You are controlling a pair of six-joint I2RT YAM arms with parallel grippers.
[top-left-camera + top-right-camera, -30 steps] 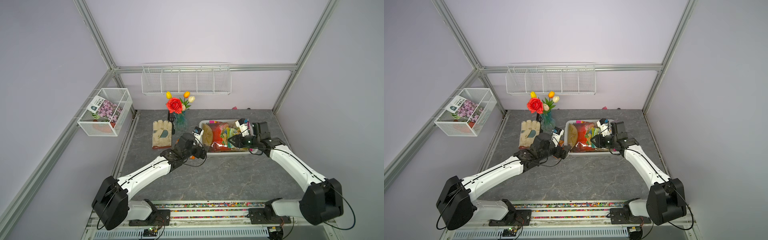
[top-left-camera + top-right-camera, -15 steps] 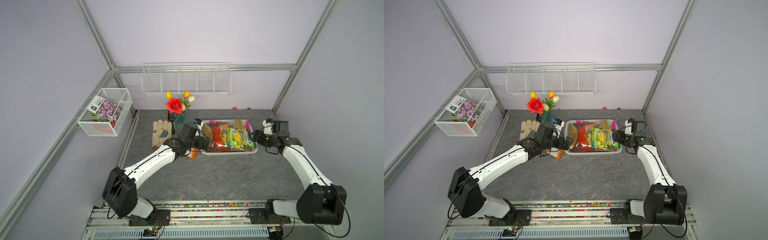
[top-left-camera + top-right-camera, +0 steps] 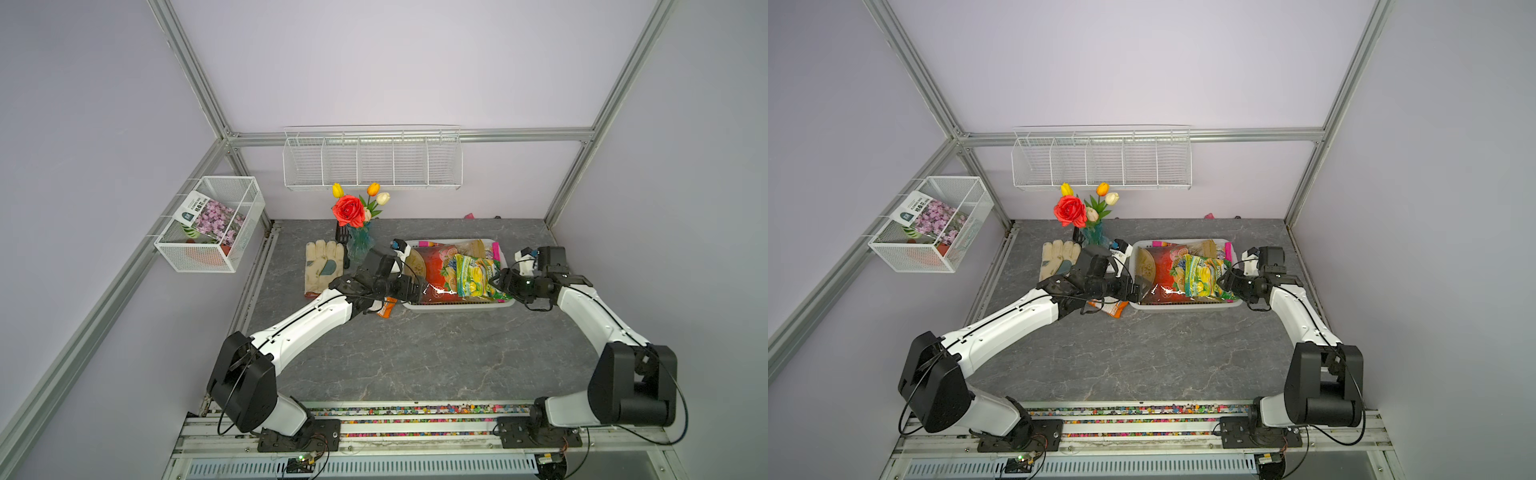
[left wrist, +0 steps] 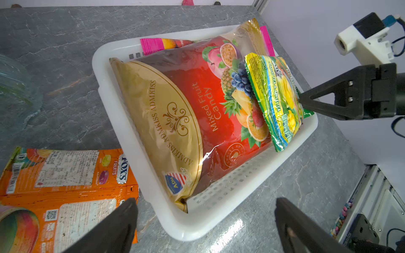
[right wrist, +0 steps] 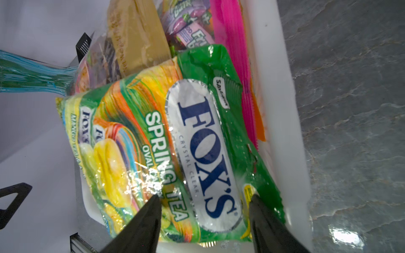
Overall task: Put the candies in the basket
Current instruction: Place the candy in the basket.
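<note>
Right claw [image 5: 203, 198] is hanging open by the green bag [image 5: 153, 131] (at the basket's [image 4: 105, 92] three o'clock), while left claw [image 4: 205, 201] is gaping at nine.

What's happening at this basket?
The right gripper, open, sits at the end of the green Fox's Spring Tea bag, which lies atop the gold-and-red Mixed Fruit Candy bag in the white basket. The left gripper, wide open, hangs over the basket's corner; the orange Fox's Fruits bag lies on the table beside it.
</note>
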